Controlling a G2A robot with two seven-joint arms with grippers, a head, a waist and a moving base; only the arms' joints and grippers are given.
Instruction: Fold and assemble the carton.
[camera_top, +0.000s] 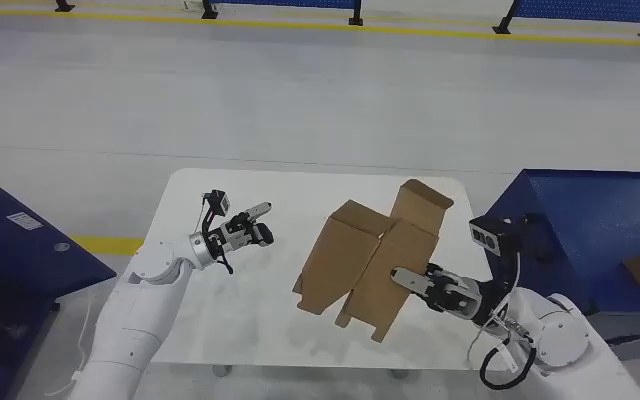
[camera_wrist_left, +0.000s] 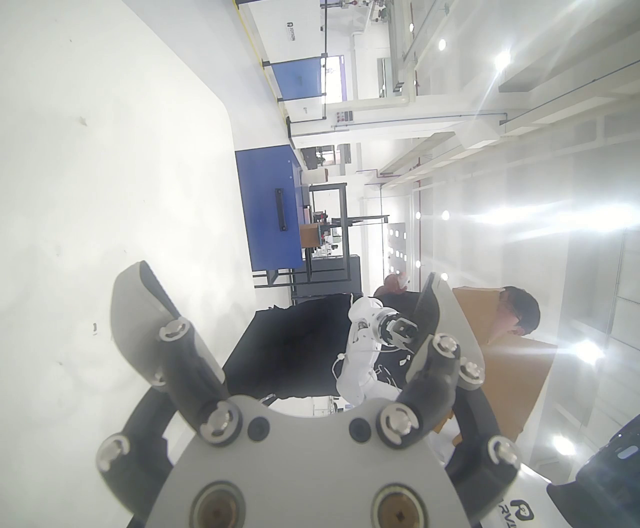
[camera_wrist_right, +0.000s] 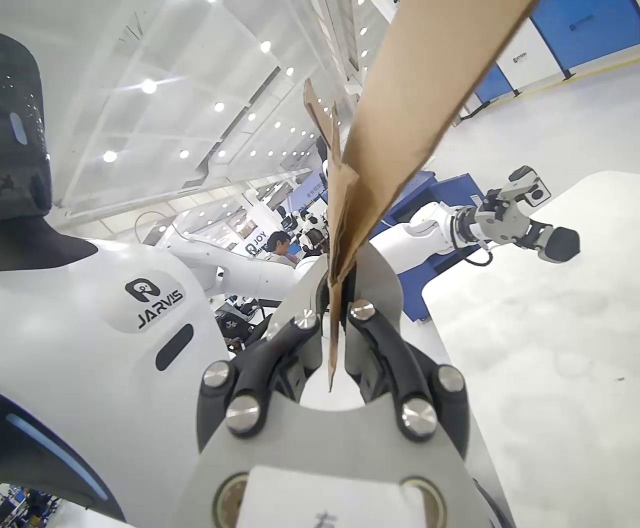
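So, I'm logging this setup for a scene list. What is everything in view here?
carton: 1, brown cardboard, partly folded with its flaps loose, over the middle-right of the table
table: 1, white, in the centre in front of the robot
bins: 2, blue, one off each side of the table
floor lines: 2, yellow, one across the far floor, one by the left bin
left hand: 1, black and grey, open and holding nothing, above the left part of the table, apart from the carton
right hand: 1, black and grey, shut on an edge of the carton at its near right side
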